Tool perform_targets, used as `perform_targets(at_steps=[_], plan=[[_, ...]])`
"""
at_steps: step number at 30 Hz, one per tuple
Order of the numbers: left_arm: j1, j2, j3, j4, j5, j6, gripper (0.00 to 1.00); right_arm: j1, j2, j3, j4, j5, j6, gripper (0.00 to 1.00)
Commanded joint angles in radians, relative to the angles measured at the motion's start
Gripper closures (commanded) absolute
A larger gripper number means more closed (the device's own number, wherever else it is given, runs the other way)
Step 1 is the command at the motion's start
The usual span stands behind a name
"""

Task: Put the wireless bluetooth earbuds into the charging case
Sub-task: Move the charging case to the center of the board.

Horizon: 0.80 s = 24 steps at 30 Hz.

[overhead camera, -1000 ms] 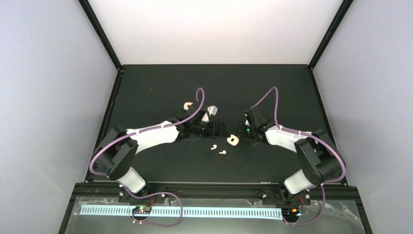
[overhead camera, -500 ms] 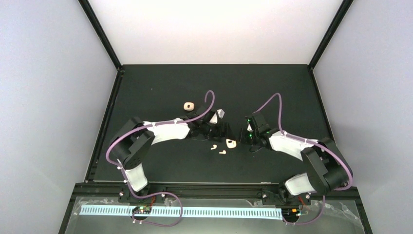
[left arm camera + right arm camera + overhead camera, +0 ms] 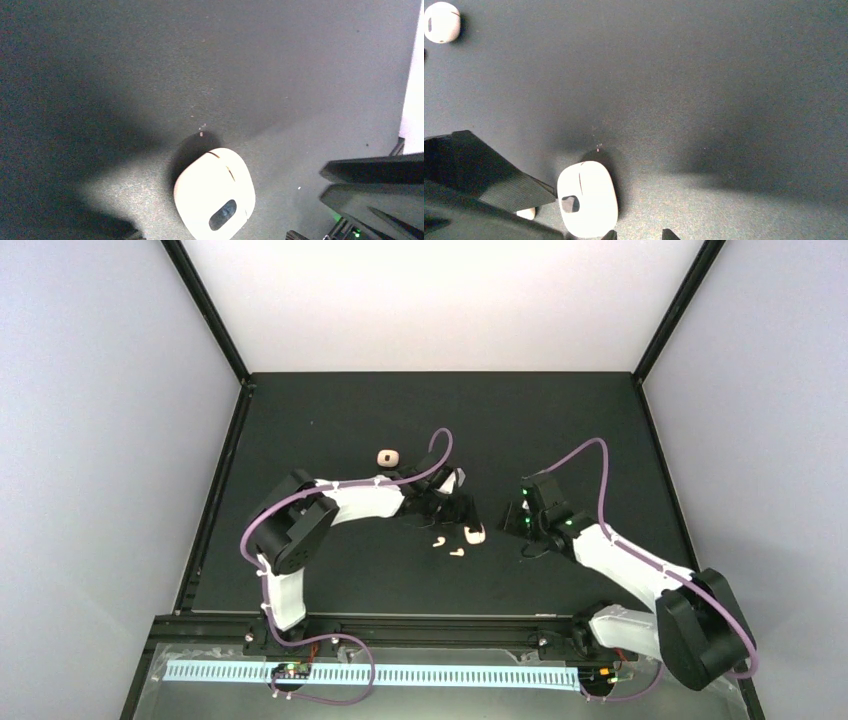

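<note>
Nearest the arm bases, two tiny white comma-shaped plastic earbuds lie loose and close together on the black table [image 3: 330,420], one [image 3: 437,540] slightly left of the other [image 3: 456,552]. Neither is in a case yet.

Just beyond them, a little to the right, sits a rounded cream plastic charging case [image 3: 473,533] with a dark oval mark on top. Its lid is closed.

The left pincer [image 3: 462,516] hangs right over this case. Its tips are spread wider than the case, with a gap on each side, and it grips nothing. The right pincer [image 3: 639,234] is just to the case's right, its tips narrowly parted over bare table, also empty.

The earbuds lie on the left arm's side, so that arm is judged the nearer. From the right wrist, the case's long axis runs along that pincer's reach.

Farther back, well apart, rests a second rounded cream case [image 3: 387,457].
</note>
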Motion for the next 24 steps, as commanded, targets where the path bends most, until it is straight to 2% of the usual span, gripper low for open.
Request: perform_targets(at_steps=[1,4,9,15,19,24], plan=[[-0.016,0.030,0.077,-0.093,-0.047,0.037,0.27,-0.001,-0.056,-0.006,-0.043,0.039,0.011,0.77],[-0.017,0.003,0.073,-0.114,-0.078,0.051,0.28,-0.001,-0.037,0.001,-0.032,-0.034,-0.017,0.74],[-0.003,-0.163,0.000,-0.143,-0.122,0.082,0.23,0.008,0.006,0.045,-0.037,-0.116,-0.099,0.64],[0.027,-0.361,-0.135,-0.166,-0.176,0.112,0.14,0.036,0.089,0.177,-0.161,-0.051,-0.185,0.43],[0.028,-0.475,-0.220,-0.165,-0.225,0.130,0.11,0.072,0.164,0.255,-0.234,-0.019,-0.236,0.37],[0.028,-0.640,-0.323,-0.164,-0.293,0.141,0.10,0.136,0.266,0.333,-0.287,0.053,-0.247,0.37]])
